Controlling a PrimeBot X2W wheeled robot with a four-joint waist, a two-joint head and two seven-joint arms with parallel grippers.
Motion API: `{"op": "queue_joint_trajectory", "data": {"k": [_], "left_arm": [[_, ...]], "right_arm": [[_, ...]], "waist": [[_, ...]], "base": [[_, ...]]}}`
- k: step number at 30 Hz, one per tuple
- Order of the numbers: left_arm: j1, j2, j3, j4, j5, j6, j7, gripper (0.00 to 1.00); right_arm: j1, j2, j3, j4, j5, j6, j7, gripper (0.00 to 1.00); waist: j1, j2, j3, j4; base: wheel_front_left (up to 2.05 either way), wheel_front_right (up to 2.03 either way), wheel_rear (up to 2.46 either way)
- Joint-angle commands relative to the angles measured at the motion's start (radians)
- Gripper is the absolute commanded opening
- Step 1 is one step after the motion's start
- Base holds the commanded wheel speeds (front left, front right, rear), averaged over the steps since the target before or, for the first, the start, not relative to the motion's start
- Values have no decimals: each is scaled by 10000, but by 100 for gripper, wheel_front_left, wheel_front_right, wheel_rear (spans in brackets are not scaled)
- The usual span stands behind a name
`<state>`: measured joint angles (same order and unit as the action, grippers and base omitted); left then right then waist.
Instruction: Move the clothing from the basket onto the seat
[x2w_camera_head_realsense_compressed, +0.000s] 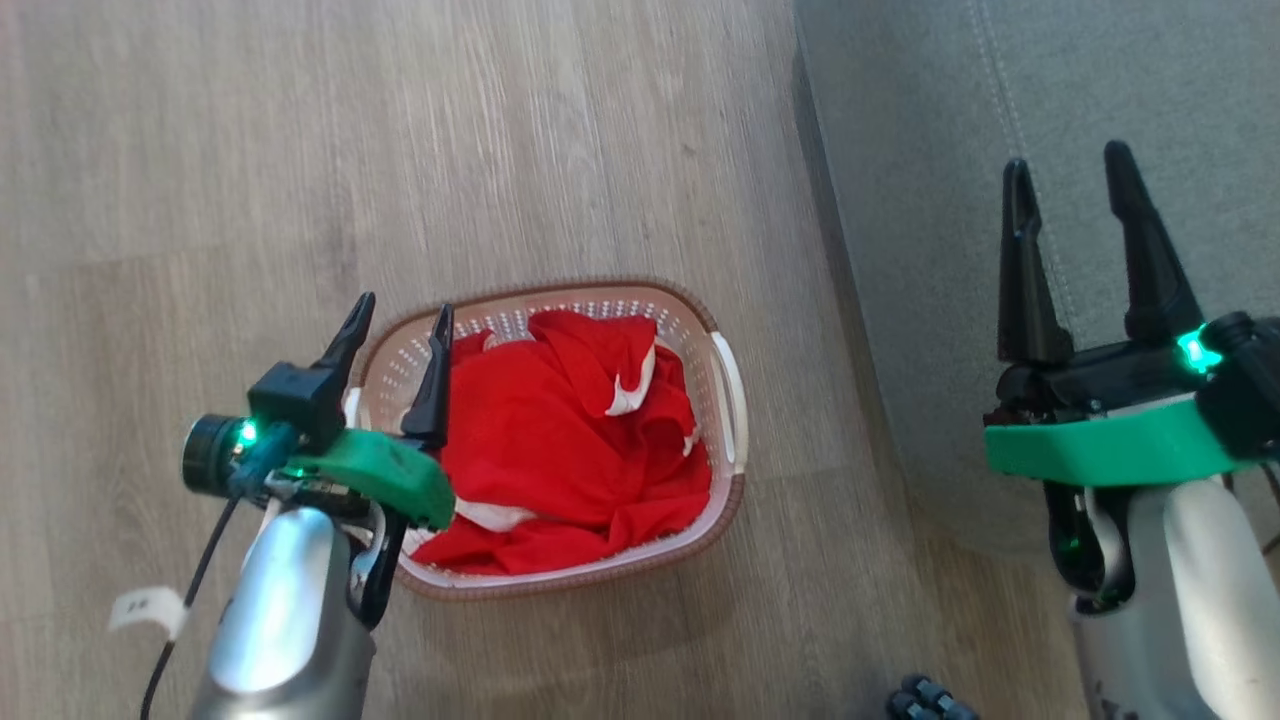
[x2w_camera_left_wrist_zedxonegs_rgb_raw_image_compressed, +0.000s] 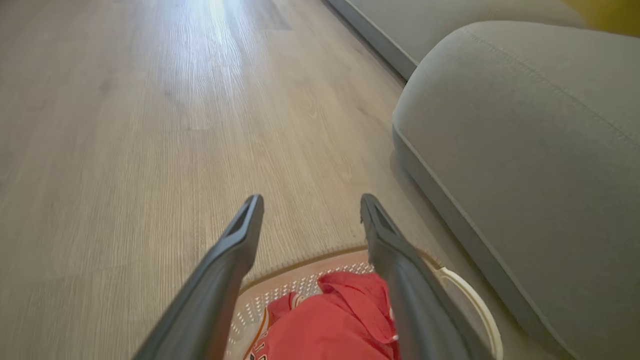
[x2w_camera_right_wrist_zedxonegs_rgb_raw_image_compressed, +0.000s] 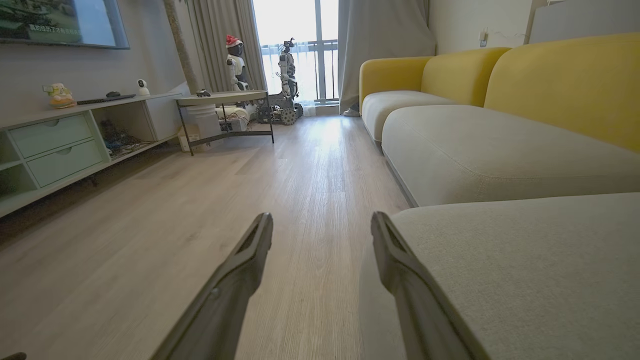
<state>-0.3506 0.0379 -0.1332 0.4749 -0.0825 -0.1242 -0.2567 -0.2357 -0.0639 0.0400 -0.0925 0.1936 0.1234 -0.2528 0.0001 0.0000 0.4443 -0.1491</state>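
The basket (x2w_camera_head_realsense_compressed: 590, 290) stands on the wooden floor (x2w_camera_head_realsense_compressed: 300, 150), near the front edge of the seat (x2w_camera_head_realsense_compressed: 1100, 80) but not touching it, with a strip of bare floor between them. The clothing (x2w_camera_head_realsense_compressed: 570, 440) lies crumpled inside the basket and fills most of it. It is red with white trim showing in places.

The left pincer (x2w_camera_head_realsense_compressed: 404, 310) hangs over the basket's left end with its two fingers spread apart and nothing between them. In the head view one finger crosses the left rim and the other lies over the left edge of the clothing. Whether that finger touches the fabric cannot be told. In the left wrist view the clothing (x2w_camera_left_wrist_zedxonegs_rgb_raw_image_compressed: 330, 325) and the basket (x2w_camera_left_wrist_zedxonegs_rgb_raw_image_compressed: 290, 287) lie low between the fingers of the left pincer (x2w_camera_left_wrist_zedxonegs_rgb_raw_image_compressed: 311, 202), whose tips point past the far rim.

The right pincer (x2w_camera_head_realsense_compressed: 1067, 160) is well apart from the basket, parted wide and empty, above the seat's front edge. In its own wrist view the right pincer (x2w_camera_right_wrist_zedxonegs_rgb_raw_image_compressed: 320, 220) has one finger over the seat (x2w_camera_right_wrist_zedxonegs_rgb_raw_image_compressed: 525, 260) and the other over the floor.
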Motion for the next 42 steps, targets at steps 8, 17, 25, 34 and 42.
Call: {"op": "queue_joint_trajectory", "data": {"k": [8,17,25,34,42], "left_arm": [[-1735,218,-399,3036,-49,-55,-9,100],[-3285,189,-1082,5367,-347,-62,356,100],[-4586,252,-1630,7128,-659,-64,1229,100],[-5192,306,-2676,7893,-663,-64,2536,100],[-5341,723,-3563,8105,-46,-22,4172,100]], "right_arm": [[-578,84,143,-589,-52,73,-90,100],[-1035,120,184,-824,-21,73,-90,100],[-1345,133,166,-1098,39,73,-90,100],[-1649,136,227,-1369,218,73,-90,100],[-1793,136,284,-1459,343,73,-90,100]], "waist": [[-1,0,1099,-350],[-1,0,2138,-558],[-1,0,3121,-742],[-1,0,3983,-961],[-1,0,4568,-1178]], "base": [[0,0,0],[0,0,0],[0,0,0],[0,0,0],[0,0,0]]}}
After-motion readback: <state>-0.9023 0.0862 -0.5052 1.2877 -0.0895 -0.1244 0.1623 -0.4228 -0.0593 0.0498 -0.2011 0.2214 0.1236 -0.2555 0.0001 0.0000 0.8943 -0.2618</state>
